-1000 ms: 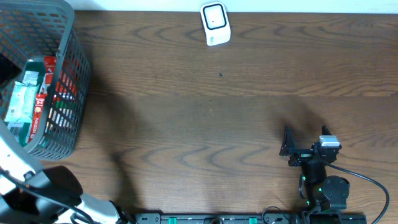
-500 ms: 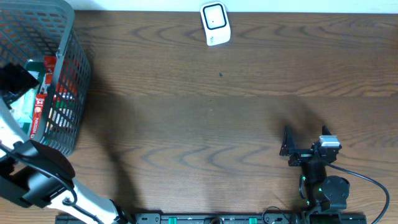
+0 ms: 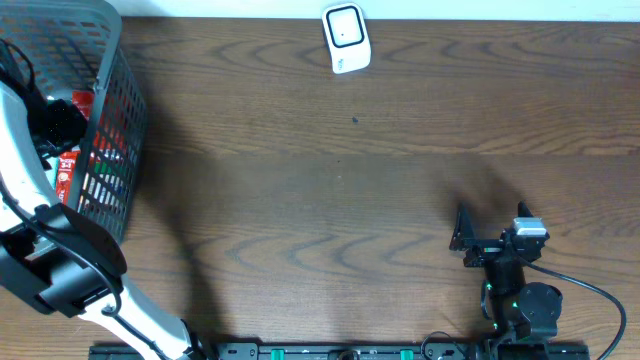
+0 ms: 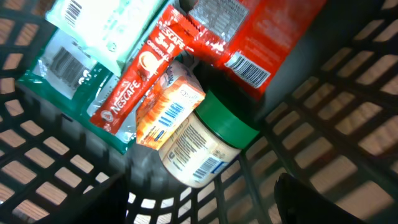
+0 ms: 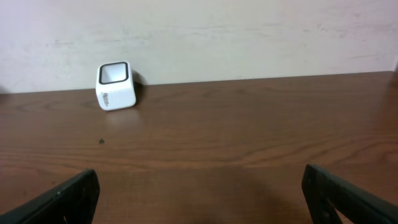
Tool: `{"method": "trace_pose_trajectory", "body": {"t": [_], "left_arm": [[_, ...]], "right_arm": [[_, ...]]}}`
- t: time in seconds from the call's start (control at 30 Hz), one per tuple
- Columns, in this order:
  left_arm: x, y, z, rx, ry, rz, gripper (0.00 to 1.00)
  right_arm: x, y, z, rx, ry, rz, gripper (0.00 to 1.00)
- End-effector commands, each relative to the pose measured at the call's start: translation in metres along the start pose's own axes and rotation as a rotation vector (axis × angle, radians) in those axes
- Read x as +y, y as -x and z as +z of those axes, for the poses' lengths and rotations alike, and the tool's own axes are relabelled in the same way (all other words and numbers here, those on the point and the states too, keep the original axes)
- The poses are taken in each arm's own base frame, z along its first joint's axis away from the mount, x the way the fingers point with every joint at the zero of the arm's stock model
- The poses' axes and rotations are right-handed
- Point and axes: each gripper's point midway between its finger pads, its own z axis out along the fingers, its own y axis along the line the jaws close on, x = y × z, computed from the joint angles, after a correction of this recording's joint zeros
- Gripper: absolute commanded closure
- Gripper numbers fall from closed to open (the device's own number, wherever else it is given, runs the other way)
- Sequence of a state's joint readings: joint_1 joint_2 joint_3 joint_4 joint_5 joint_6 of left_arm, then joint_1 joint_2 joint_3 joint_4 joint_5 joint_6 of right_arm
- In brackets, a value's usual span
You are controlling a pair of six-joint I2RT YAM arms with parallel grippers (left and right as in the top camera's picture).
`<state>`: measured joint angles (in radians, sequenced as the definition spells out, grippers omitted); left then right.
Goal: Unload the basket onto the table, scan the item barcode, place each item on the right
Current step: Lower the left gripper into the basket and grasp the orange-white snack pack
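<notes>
Down in the grey basket (image 3: 115, 150), the left gripper (image 4: 199, 193) hangs spread and empty, its blurred tips seemingly just short of a green-lidded jar (image 4: 196, 146). Past the jar lie an orange box (image 4: 171, 102), a red Nescafe sachet (image 4: 130, 87) and a red packet (image 4: 249, 31). The right gripper (image 5: 202, 186) sits released, facing the white scanner (image 5: 115, 84) at the far edge of the table (image 5: 249, 137).

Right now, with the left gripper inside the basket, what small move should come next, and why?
Probably ease the left gripper straight down onto the green-lidded jar. The gripper hangs open over the basket's contents, holding nothing, and the jar lies on its side right beneath it, nearest the camera. An orange carton leans on the jar's upper edge, so go slowly.
</notes>
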<state>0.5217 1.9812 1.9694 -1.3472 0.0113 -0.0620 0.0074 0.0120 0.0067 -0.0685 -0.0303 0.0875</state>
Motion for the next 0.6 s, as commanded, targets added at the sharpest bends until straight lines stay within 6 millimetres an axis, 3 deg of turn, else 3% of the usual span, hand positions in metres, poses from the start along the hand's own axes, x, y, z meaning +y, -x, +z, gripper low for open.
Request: {"method": "trace_pose_trajectory", "body": {"t": [0.0, 0.23, 0.57], "left_arm": [[-0.002, -0.009, 0.026, 0.078, 0.013, 0.039, 0.24], [0.001, -0.001, 0.04, 0.06, 0.02, 0.031, 0.2], [0.032, 0.005, 0.046, 0.043, 0.073, -0.038, 0.21]], "right_arm": [[-0.004, 0.0, 0.0, -0.002, -0.015, 0.01, 0.01], [-0.004, 0.0, 0.0, -0.002, -0.016, 0.01, 0.01], [-0.004, 0.0, 0.0, -0.002, -0.016, 0.01, 0.01]]}}
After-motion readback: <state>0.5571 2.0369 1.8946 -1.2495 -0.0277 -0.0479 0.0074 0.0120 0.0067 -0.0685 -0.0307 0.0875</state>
